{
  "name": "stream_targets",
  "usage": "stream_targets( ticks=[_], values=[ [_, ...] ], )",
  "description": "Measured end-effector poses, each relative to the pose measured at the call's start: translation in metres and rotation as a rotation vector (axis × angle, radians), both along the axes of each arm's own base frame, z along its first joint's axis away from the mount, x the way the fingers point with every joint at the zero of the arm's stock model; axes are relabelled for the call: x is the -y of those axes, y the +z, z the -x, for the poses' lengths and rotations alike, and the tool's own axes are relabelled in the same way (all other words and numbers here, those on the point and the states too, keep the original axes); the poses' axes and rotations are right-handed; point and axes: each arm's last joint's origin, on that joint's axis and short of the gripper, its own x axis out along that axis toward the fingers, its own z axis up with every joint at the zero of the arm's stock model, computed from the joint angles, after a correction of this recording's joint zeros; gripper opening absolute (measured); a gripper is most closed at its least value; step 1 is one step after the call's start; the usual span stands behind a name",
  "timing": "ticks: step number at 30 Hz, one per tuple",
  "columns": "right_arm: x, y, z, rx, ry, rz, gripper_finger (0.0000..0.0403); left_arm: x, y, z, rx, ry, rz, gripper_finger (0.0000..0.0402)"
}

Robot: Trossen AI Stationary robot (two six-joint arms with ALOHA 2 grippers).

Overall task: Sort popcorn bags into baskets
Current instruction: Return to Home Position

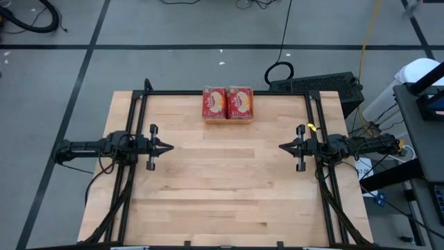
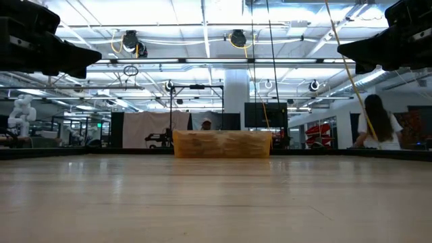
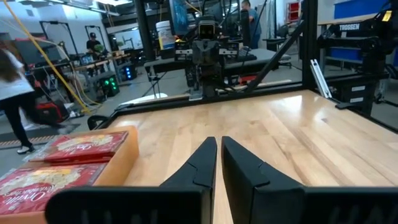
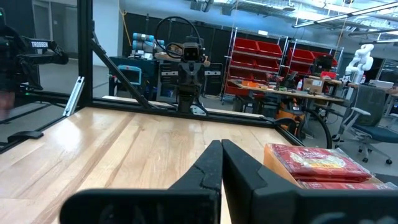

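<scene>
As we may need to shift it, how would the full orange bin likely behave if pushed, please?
The orange bin sits low and wide, so it would probably slide rather than tip. Popcorn packs fill it to the rim, so it may resist more than an empty one. The table looks smooth, which should help sliding.

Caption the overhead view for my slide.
Red popcorn packets in the orange plastic bin; left pincer and right pincer parked shut.
</scene>
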Motion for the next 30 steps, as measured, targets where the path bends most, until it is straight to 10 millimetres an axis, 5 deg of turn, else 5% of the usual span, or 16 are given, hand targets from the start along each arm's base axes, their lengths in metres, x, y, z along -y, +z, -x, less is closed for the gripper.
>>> stream_targets(
  ticks=[30],
  values=[
    [0.0,0.0,0.0,0.0,0.0,0.0,0.0,0.0,0.0,-0.0001,0.001,0.001,0.007,0.0033]
  ],
)
